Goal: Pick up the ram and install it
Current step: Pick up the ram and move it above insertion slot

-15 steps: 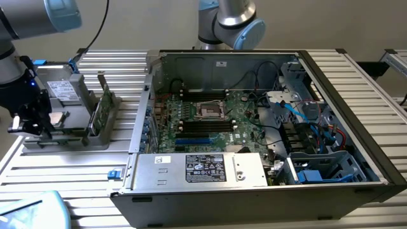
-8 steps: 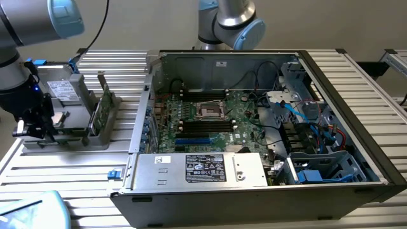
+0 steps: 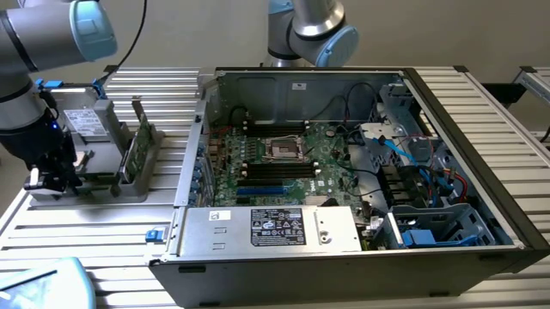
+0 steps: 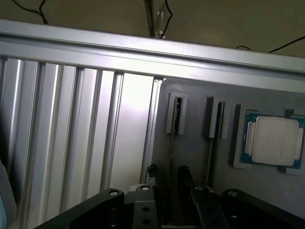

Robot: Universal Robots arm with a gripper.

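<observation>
1. Aluminium, ribbed and pale, makes up the worktop (image 3: pixel 103 225), which carries an open computer case (image 3: pixel 344 277) towards the exterior view's right and a parts stand towards its left.
2. Inside the case the green motherboard (image 3: pixel 320 154) lies exposed. Its long black memory slots (image 3: pixel 277 169) look empty, so I judge that nothing has been installed yet.
3. The grey holder (image 3: pixel 120 192) sits just beside the case, and the arm hangs over its far side, away from the case.
4. The tool (image 4: pixel 167 171) is only partly open and has hold of nothing. In the wrist view its two dark fingers (image 4: pixel 152 172) stand one on each side of a thin edge rising from the holder, and no contact with it shows.
5. The square silver processor chip (image 4: pixel 274 141) rests in its own recess of the holder, near the tool.
6. The ram (image 4: pixel 170 143) stands on edge in its holder slot, directly between the tool's fingers and not gripped.
7. By my reading only the approach is done; the grasp, the lift, the carry to the case and the seating are all left.
</observation>
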